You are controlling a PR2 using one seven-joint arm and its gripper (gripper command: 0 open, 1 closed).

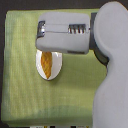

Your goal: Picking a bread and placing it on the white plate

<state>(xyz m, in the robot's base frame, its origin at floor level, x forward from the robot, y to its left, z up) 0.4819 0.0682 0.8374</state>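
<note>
One long, narrow golden-orange bread (47,63) with tapered ends and a bumpy surface is seen lying on one plain oval white plate (56,70), its length running roughly top to bottom in the exterior view and sitting toward that view's left half of the dish. The upper part of both the loaf and the plate is hidden beneath the arm. One pale grey robot arm (107,75) is shown, rising along the exterior view's right edge and bending across the top toward that view's left. Its single gripper (42,29) is held above the upper rim of the plate, pointing to the exterior view's left; whether its jaws are parted or closed cannot be told from this angle, and nothing is seen held between them. The plate is set on one yellow-green woven cloth (20,75) that covers the table surface and fills most of the picture. A thin dark strip is visible along the bottom edge, too blurred to be identified.
</note>
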